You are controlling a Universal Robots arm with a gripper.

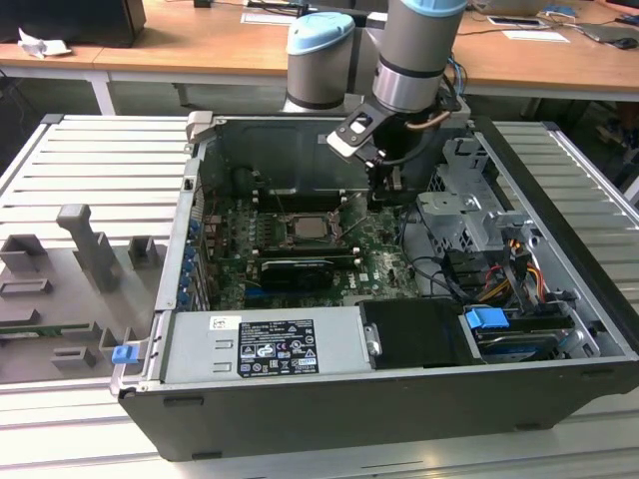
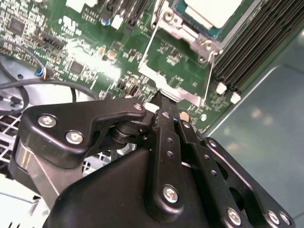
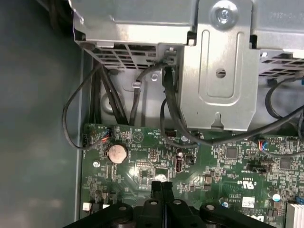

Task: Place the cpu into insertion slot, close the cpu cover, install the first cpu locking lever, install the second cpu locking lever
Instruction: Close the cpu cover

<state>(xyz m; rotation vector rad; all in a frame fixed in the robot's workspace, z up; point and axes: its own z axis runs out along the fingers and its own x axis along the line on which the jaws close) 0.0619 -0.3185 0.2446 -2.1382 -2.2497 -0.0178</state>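
With the pale, flat cpu [image 2: 209, 9] seated in the silvery-rimmed insertion slot [image 2: 183, 29], the step in hand looks like closing the cpu cover [image 2: 180, 94], a thin metal frame lying open over the green motherboard [image 2: 95, 61], its free edge met by the black tool [image 2: 159, 99], fingers pressed together, which calls for swinging the frame about its hinge.

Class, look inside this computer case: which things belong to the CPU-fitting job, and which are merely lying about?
Job in hand: cpu, seated in the insertion slot; open cpu cover; gripper at the cover's free edge.
Just there: memory slots, coin battery, black cables, drive cage, power supply.
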